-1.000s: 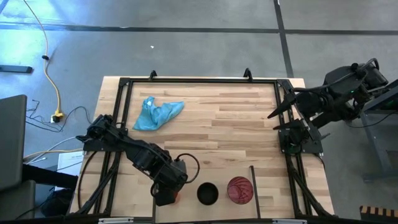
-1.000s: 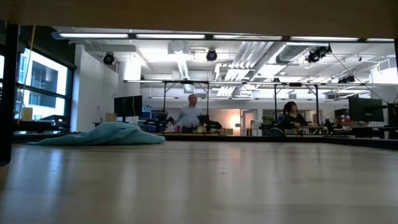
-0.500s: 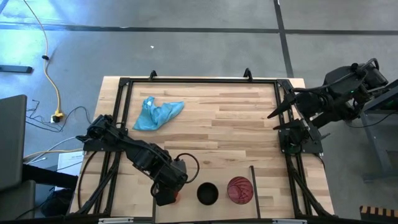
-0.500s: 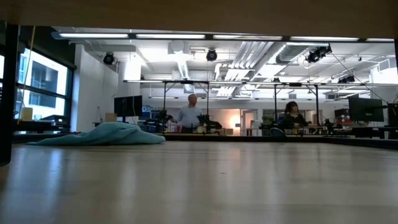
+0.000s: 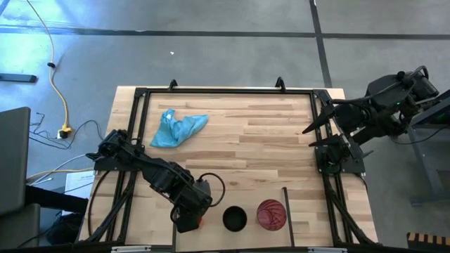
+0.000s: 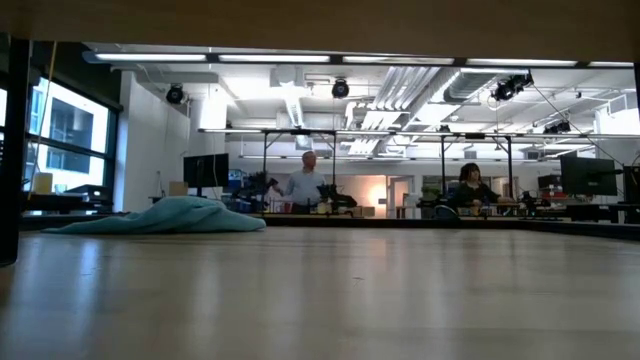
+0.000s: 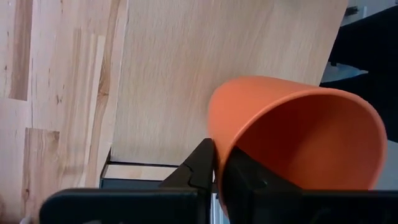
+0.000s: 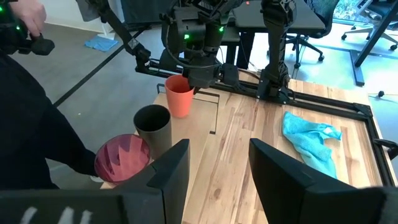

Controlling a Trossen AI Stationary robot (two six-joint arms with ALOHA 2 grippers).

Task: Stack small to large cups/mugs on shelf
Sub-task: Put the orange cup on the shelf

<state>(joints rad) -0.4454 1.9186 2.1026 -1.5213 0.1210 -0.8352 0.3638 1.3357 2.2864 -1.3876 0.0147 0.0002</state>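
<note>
The small orange cup (image 8: 180, 96) is upright above the table's near edge, under my left gripper (image 5: 188, 216), which is shut on it. From above only a sliver of the orange cup (image 5: 200, 222) shows past the wrist. To its right the black cup (image 5: 234, 218) and the translucent red-pink cup (image 5: 271, 214) stand on their bases in a row on the light plank strip (image 5: 249, 237). A thin black bar (image 5: 286, 205) stands just right of the red-pink cup. My right gripper (image 8: 219, 177) is open, waiting at the table's right edge (image 5: 313, 133). My left gripper holds the orange cup by its rim wall (image 7: 219, 140), one finger (image 7: 202, 165) outside and the other inside the cup. It comes at the cup from above. The cup is upright; whether its base is on the plank strip I cannot tell.
A crumpled light-blue cloth (image 5: 179, 128) lies at the far left of the table. The middle of the tabletop (image 5: 246, 147) is bare wood. A person's dark trouser leg shows just off the near edge beside the red-pink cup. People sit far off in the room (image 6: 305, 185).
</note>
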